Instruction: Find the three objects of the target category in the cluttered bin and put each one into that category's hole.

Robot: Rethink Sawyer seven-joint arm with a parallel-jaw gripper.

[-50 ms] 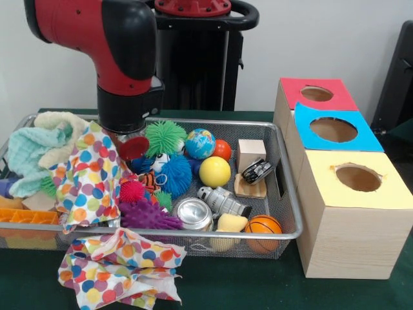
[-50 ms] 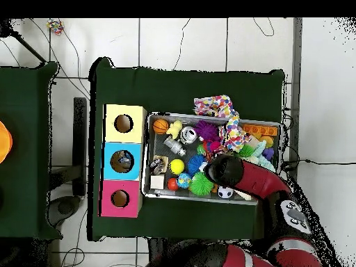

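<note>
Silver wire-mesh bin point(image 1: 289, 194) sits crowded, its polka-dot cloth point(image 1: 97, 187) spilling over the front rim onto the green table point(image 1: 245, 284). Right of the bin stand red point(image 1: 316, 94), blue point(image 1: 333, 129) and yellow point(image 1: 358, 177) holed boxes. The red-and-black arm's gripper point(image 1: 129, 139) hangs low inside the bin by a green spiky ball point(image 1: 164, 137); whether it grips anything cannot be told.

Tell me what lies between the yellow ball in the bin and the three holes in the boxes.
The yellow ball sits mid-bin. Toward the boxes lie a wooden cube, a small toy car and the bin's mesh wall. All are low; lifted up and over, nothing visible blocks the red hole, blue hole or yellow hole.
</note>
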